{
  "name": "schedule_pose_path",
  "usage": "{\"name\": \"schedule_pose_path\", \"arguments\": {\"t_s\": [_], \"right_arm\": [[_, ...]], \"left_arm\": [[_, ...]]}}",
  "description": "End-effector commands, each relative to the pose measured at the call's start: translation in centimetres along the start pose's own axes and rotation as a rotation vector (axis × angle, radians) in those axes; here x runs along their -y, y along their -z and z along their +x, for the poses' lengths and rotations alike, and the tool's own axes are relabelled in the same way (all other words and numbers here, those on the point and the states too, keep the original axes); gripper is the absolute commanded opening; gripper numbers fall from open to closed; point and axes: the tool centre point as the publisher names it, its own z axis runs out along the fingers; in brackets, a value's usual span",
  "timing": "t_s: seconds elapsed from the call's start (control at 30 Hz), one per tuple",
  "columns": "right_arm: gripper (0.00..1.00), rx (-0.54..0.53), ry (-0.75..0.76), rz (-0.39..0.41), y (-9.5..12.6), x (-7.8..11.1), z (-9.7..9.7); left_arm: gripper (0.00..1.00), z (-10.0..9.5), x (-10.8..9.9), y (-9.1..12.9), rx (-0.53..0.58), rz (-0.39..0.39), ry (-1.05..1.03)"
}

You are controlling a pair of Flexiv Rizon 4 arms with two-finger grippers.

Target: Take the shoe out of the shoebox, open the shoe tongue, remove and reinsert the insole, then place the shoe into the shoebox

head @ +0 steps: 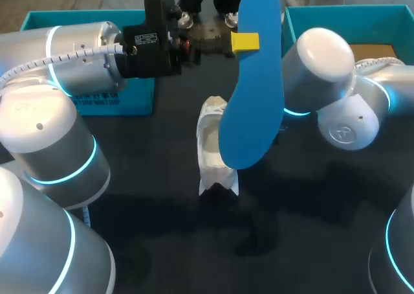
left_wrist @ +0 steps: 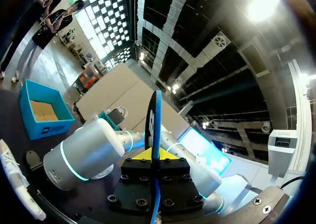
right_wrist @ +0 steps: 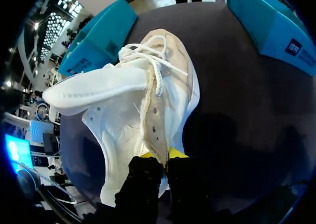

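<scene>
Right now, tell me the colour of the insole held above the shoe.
Blue; the insole shows best in the head view, in the left gripper.

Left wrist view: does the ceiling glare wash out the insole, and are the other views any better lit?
Left wrist view: glare sits clear of the insole, which reads clearly edge-on in the left end effector. Head view: even light, faint shadow by the shoe. Right wrist view: shoe bright, right end effector in shadow.

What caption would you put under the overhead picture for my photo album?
Left gripper holds the blue insole over the white shoe on the dark table.
</scene>
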Motion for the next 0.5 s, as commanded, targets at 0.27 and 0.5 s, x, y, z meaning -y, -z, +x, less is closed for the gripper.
{"name": "schedule_pose_path", "arguments": {"t_s": [0.27, 0.5], "right_arm": [[0.00, -0.017, -0.003, 0.038, -1.6, -0.4, -0.2], [1.00, -0.035, -0.021, 0.071, -1.9, -0.2, -0.3]], "left_arm": [[0.00, 0.0, -0.2, 0.0, 0.001, 0.004, -0.001], [0.00, 0.0, -0.2, 0.0, 0.001, 0.004, -0.001]]}}
